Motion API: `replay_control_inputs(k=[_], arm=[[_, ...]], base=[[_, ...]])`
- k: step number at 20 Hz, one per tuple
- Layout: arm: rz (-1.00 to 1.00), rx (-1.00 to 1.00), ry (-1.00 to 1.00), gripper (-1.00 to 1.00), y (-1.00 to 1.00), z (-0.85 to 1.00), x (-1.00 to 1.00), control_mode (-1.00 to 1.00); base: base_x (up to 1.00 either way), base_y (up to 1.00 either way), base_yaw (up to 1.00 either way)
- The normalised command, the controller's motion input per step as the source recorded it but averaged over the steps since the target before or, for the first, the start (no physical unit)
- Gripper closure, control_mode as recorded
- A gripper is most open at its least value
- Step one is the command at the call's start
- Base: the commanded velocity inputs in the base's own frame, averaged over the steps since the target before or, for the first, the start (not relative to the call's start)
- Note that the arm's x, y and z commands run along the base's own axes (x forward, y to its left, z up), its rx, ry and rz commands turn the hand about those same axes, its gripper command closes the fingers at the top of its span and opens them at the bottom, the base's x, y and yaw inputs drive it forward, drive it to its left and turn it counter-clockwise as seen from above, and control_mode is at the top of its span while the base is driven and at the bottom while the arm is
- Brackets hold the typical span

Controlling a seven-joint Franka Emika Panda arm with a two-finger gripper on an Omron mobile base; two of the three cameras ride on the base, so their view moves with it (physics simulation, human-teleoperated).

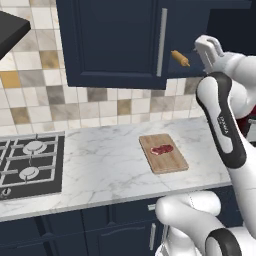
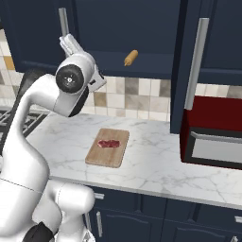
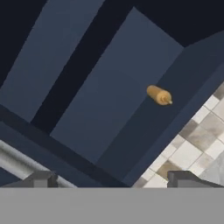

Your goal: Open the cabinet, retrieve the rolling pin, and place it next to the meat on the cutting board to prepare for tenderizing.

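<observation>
End effector [image 3: 112,178] apparently parted, empty

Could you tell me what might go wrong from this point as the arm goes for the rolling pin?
1. The rolling pin lies inside the open cabinet; a nudge from the gripper, whose fingers stand apart with nothing between them, could roll it off to the counter below.
2. The open door's silver handle and the left door's handle sit close by; the arm may clip either.
</observation>
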Motion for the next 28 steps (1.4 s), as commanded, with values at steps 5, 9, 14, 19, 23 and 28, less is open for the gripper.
replay_control_inputs(k=[5,9,14,19,23,28], arm=[[0.18,0.11,-0.02,-1.0,-0.03,-0.14,0.34,-1.0],[0.15,0.08,-0.01,-1.0,-0.01,-0.13,0.5,-1.0],[0.25,0.09,0.0,-1.0,0.0,-0.08,0.63,-1.0],[0.24,0.06,0.0,-1.0,0.0,0.0,0.63,-1.0],[0.25,0.02,0.0,-1.0,0.0,0.0,0.38,-1.0],[0.22,0.01,0.0,-1.0,0.11,0.0,0.16,-1.0]], base=[[0.0,0.0,0.0],[0.0,0.0,0.0],[0.0,0.0,0.0],[0.0,0.0,0.0],[0.0,0.0,0.0],[0.0,0.0,0.0]])
